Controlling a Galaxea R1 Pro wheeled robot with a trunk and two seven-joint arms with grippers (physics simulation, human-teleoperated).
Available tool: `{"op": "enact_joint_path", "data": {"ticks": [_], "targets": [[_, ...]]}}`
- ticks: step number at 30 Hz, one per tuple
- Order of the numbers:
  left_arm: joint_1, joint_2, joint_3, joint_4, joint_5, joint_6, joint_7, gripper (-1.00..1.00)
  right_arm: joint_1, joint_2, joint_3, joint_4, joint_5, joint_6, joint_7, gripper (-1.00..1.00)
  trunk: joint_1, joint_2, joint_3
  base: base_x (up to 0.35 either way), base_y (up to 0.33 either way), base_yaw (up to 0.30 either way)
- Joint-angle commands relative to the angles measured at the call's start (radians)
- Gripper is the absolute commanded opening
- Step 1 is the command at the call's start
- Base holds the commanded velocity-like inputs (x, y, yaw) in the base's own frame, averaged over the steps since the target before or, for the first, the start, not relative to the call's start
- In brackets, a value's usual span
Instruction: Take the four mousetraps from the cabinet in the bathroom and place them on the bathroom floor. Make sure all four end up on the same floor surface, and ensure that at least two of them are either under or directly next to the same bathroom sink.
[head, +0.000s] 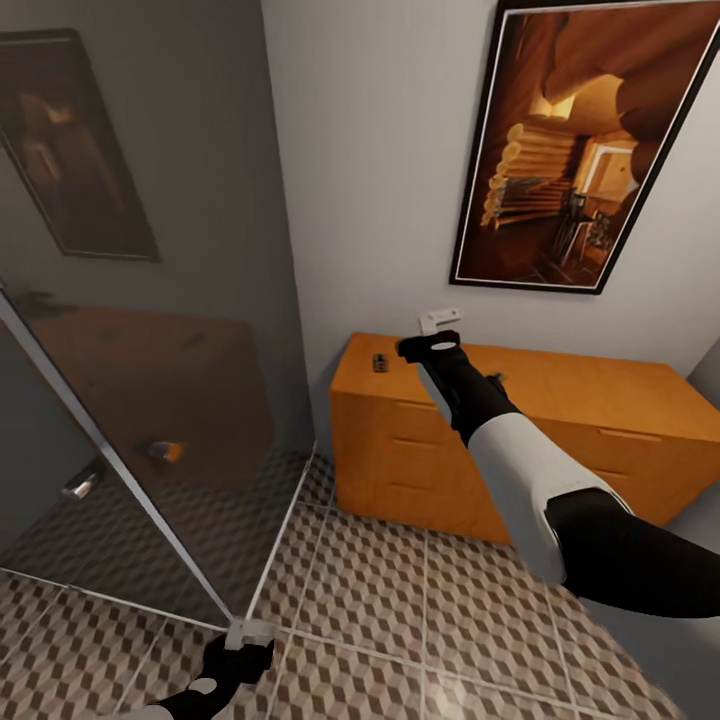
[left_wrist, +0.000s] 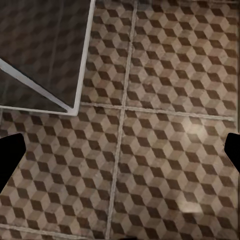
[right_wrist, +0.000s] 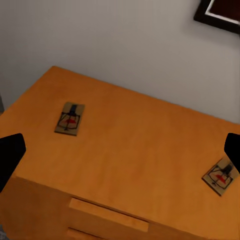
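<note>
Right gripper (right_wrist: 120, 150) hovering released above the cabinet (head: 560, 400), two mousetraps (right_wrist: 70, 119) (right_wrist: 220, 176) lying well apart on its top. Left gripper (left_wrist: 120, 152) hanging released over the bathroom floor (left_wrist: 165, 165).

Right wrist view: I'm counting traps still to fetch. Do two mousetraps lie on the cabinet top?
Yes, one mousetrap lies near one end of the cabinet top and a second mousetrap lies apart from it.

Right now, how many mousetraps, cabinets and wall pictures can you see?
mousetraps: 2
cabinet: 1
wall pictures: 1
Total: 4
</note>
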Motion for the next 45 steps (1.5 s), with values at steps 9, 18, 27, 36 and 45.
{"op": "enact_joint_path", "data": {"ticks": [9,18,27,36,45], "targets": [[-0.002,-0.001,-0.009,0.005,0.009,-0.008,0.002,1.00,-0.001,0.000,0.002,0.065,0.010,-0.025,-0.001,1.00,0.001,-0.002,-0.002,0.221,-0.244,0.001],[-0.002,-0.001,-0.009,0.005,0.009,-0.008,0.002,1.00,-0.002,0.000,0.003,0.143,0.010,-0.077,-0.001,1.00,0.001,-0.002,-0.002,0.163,-0.140,0.000],[-0.002,-0.001,-0.009,0.005,0.009,-0.008,0.002,1.00,-0.002,0.000,0.005,0.207,0.009,-0.116,-0.001,1.00,0.001,-0.002,-0.002,0.032,-0.001,0.000],[-0.002,-0.001,-0.009,0.005,0.009,-0.009,0.002,1.00,-0.002,0.000,0.005,0.217,0.007,-0.121,0.000,1.00,0.001,-0.002,-0.002,0.171,0.162,0.000],[-0.002,-0.001,-0.009,0.005,0.009,-0.009,0.002,1.00,-0.002,0.000,0.005,0.218,0.002,-0.121,0.003,1.00,0.001,-0.002,-0.002,0.218,0.209,0.000]]}}
